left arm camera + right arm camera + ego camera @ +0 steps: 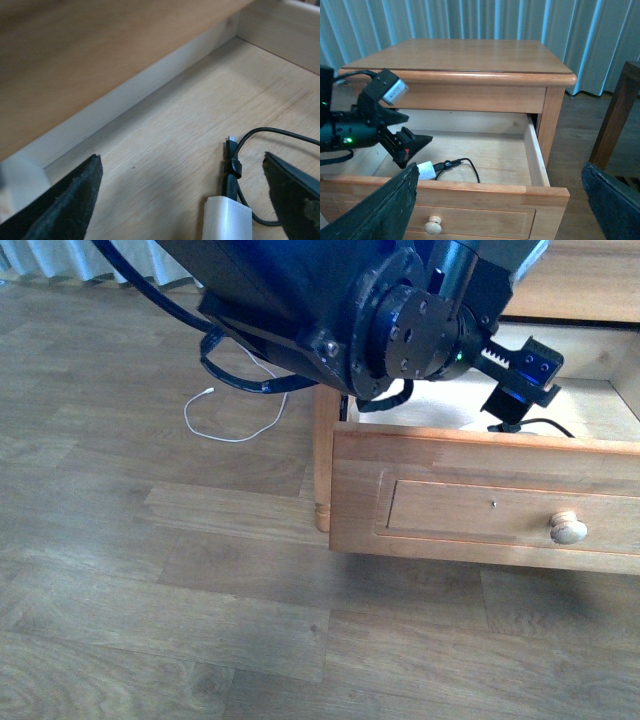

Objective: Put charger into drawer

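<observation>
- Fingers (pixel 65 205) of the left gripper (pixel 181 160) stand wide apart, released and holding nothing. The dark pads frame both sides of the left wrist view.
- Between those spread fingers lies the charger (pixel 227 220), a small white brick resting flat on pale wood. As far as the pictures show, it touches neither finger.
- A thick black cable (pixel 280 132) leaves the brick's end, is bound by a small strap and curls over the wood nearby.
- All of this is inside the drawer (pixel 480 455), which is pulled well out. The left gripper hangs low in it, just behind the front panel, with the charger close under it.
- The front panel carries one round pale knob (pixel 568 528).
- The drawer belongs to a wooden nightstand (pixel 465 57), whose top overhangs the opening.
- The right gripper (pixel 499 170) is spread open and empty, held outside the nightstand and facing its front.
- A thin white cable (pixel 230 425) lies in a loose loop on the floor (pixel 150 590), beside the nightstand's leg and well apart from the drawer.
- Pale curtains (pixel 470 20) hang behind the nightstand.
</observation>
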Tool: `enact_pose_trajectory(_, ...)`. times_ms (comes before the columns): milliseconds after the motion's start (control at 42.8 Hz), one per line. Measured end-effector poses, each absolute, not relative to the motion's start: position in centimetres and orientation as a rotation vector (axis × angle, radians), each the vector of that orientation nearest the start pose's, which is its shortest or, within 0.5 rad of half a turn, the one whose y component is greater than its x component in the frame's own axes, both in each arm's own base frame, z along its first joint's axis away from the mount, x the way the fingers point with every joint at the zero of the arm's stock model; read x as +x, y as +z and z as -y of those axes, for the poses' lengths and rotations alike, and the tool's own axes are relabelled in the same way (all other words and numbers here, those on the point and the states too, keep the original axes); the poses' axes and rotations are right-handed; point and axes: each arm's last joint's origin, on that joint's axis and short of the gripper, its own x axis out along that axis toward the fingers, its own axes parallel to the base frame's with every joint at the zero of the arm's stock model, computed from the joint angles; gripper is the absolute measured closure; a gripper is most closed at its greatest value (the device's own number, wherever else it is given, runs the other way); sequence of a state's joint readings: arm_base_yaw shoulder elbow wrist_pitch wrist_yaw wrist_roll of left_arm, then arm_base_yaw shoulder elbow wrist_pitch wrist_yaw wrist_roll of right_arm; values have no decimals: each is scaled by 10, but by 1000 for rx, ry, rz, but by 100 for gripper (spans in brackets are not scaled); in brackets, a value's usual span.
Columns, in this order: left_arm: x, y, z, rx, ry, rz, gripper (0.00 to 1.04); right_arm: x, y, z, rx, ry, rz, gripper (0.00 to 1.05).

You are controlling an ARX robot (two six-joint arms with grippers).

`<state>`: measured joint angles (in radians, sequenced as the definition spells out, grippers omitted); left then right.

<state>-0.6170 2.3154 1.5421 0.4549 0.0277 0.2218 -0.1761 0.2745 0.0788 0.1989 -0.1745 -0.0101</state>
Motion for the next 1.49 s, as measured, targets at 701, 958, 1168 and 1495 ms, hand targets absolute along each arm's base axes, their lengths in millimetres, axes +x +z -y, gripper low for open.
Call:
enact_pose_trajectory(701,188,269,102,129,28,-64,6,113,187,15,-11,-1,3,8)
enact_pose_trajectory(958,126,244,69,-103,316,1,6,113,186,15,-11,-2,3,8)
enact_pose_trajectory(1168,122,227,52,-35,10,-7,36,113,186,15,-11,-1,3,8)
enact_pose_trajectory(1495,114,199,24,-10,-11,-2,96,113,186,15,-11,-2,3,8)
